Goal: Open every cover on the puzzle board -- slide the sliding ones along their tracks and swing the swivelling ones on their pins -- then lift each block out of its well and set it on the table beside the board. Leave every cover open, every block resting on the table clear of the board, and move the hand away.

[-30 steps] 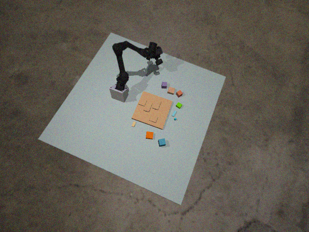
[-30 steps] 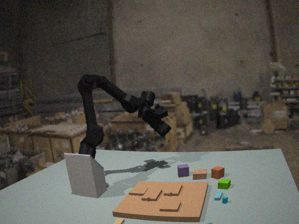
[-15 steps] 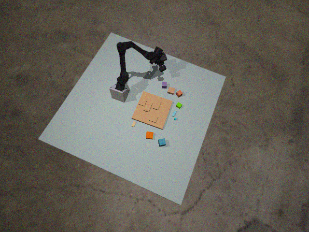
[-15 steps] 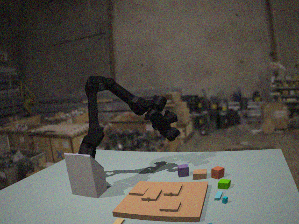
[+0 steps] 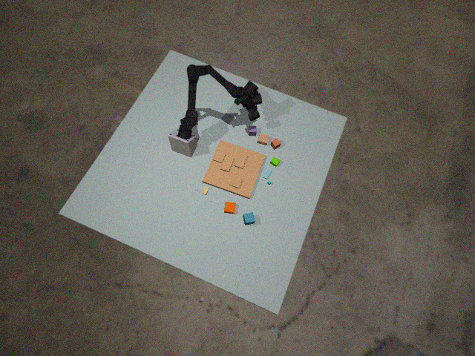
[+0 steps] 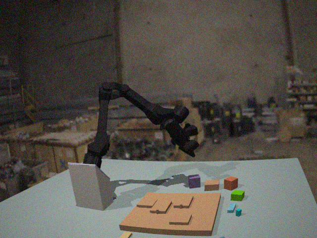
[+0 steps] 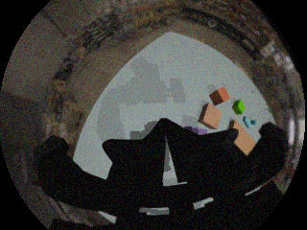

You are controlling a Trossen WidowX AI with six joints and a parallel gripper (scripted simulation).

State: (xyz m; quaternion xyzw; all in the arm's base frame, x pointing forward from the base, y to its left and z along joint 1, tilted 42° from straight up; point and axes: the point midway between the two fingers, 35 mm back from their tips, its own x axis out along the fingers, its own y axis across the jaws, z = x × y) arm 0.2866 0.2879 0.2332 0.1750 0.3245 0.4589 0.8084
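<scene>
The tan puzzle board (image 5: 214, 175) (image 6: 204, 205) (image 7: 244, 139) lies flat on the table. Four raised tan covers show on it: a back left one (image 5: 219, 157) (image 6: 147, 203), a middle one with a small knob (image 5: 227, 165) (image 6: 161, 206), a back right one with a small knob (image 5: 241, 162) (image 6: 184, 202), and a front one (image 5: 236, 184) (image 6: 180, 219). No open well shows; what lies under the covers is hidden. My gripper (image 5: 254, 117) (image 6: 193, 155) (image 7: 163, 121) is shut and empty, high above the table behind the board, near the purple cube.
Beyond the board are a purple cube (image 5: 252, 130) (image 6: 194, 181), a salmon block (image 5: 263, 139) (image 6: 211, 185) and a red-orange cube (image 5: 275, 143) (image 6: 230, 183). Right are green (image 5: 274, 161), light-blue (image 5: 267, 174) and teal (image 5: 269, 182) pieces; in front, orange (image 5: 230, 207) and blue (image 5: 249, 217) blocks, a yellow strip (image 5: 205, 190).
</scene>
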